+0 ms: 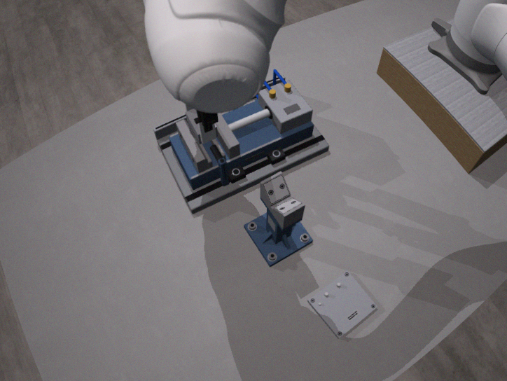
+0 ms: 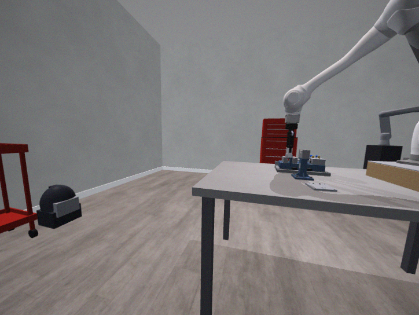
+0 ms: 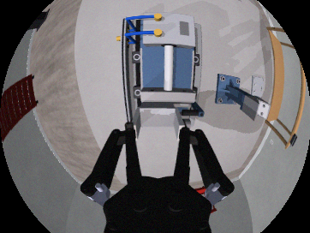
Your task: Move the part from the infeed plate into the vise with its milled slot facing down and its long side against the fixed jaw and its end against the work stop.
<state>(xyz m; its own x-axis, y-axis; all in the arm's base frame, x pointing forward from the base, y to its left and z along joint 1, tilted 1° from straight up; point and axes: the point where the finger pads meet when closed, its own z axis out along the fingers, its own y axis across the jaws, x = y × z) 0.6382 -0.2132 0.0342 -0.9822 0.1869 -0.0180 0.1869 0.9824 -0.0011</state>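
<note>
Over at the left, the gripper (image 1: 206, 135) is down between the jaws of the vise (image 1: 246, 135), clamped on the part, hidden here. Rightward, V-block (image 1: 279, 202) and infeed plate (image 1: 348, 307) stand bare: seating and release remain.
</note>
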